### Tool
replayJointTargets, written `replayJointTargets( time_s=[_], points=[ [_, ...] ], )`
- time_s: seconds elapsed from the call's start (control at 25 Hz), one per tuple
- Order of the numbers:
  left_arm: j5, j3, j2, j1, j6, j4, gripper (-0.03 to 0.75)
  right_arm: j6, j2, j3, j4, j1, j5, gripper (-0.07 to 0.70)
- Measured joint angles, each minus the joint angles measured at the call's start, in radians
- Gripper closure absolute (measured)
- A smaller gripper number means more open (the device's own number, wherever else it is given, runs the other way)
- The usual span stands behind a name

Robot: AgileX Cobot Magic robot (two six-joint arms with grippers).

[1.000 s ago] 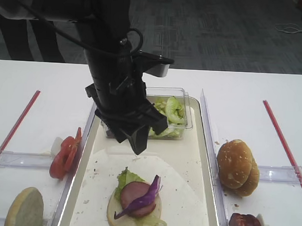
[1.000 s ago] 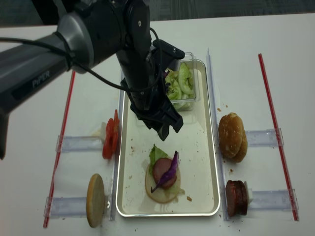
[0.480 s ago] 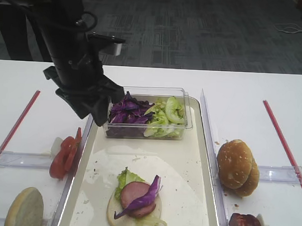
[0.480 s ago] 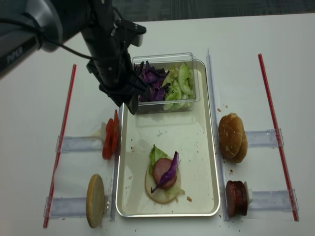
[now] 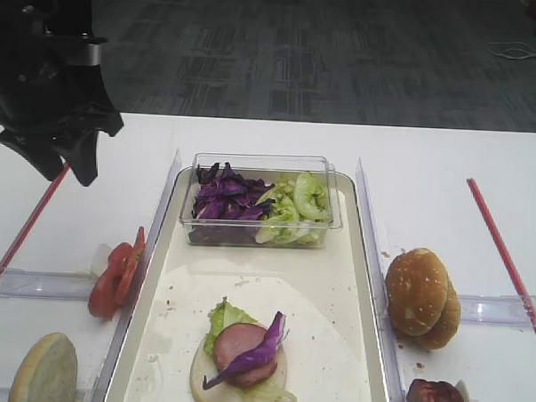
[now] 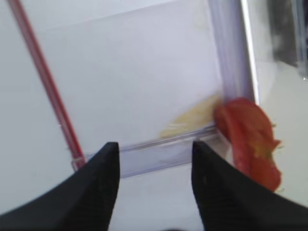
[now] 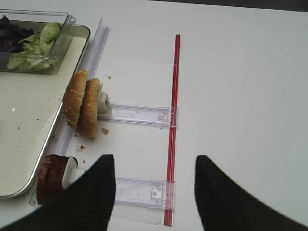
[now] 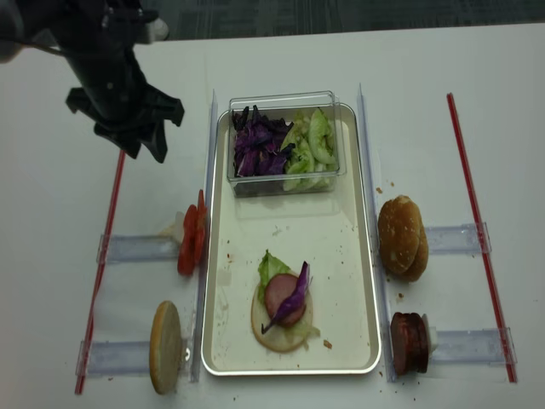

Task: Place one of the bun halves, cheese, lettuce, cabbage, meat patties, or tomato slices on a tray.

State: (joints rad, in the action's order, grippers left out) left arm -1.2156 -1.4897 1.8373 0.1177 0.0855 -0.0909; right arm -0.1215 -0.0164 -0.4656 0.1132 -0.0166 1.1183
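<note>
My left gripper (image 5: 74, 168) (image 8: 153, 150) (image 6: 155, 144) hangs open and empty over the table left of the tray (image 5: 365, 259) (image 8: 373, 281), behind the tomato slices (image 5: 113, 274) (image 8: 191, 239) (image 6: 250, 139). On the tray's liner a bun half carries lettuce, a meat patty (image 5: 239, 344) (image 8: 279, 295) and a cabbage strip (image 5: 260, 347). Two bun halves (image 5: 421, 297) (image 7: 83, 109) and meat patties (image 5: 435, 401) (image 7: 49, 179) stand right of the tray, and another bun half (image 5: 45, 374) (image 8: 165, 345) front left. My right gripper (image 7: 155, 159) is open above the table. Cheese is out of view.
A clear tub holding purple cabbage (image 5: 224, 199) (image 8: 260, 149) and green lettuce (image 5: 294, 207) (image 8: 311, 145) sits at the tray's far end. Clear plastic holders (image 5: 33, 284) (image 7: 139, 114) and red strips (image 5: 502, 247) (image 8: 106, 230) (image 7: 172, 120) lie on both sides.
My left gripper has swung from above the tray's middle to the left and back, past the tub, which now shows fully. It stays open. Nothing on the tray has moved.
</note>
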Motion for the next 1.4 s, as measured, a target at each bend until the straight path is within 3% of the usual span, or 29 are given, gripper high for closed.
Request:
replayJointTargets(
  time_s=[0.36,0.84,1.4],
  points=[
    [-0.002,0.000,0.000,-0.142,-0.015,0.077,0.360,-0.004,0.000,0.000,0.000,0.000,0.000,0.244],
    [-0.003,0.016,-0.044,-0.145,-0.017,0.078,0.360,-0.004,0.000,0.000,0.000,0.000,0.000,0.244],
    [-0.007,0.375,-0.409,-0.145,-0.017,0.076,0.360,-0.004,0.000,0.000,0.000,0.000,0.000,0.244]
  ],
)
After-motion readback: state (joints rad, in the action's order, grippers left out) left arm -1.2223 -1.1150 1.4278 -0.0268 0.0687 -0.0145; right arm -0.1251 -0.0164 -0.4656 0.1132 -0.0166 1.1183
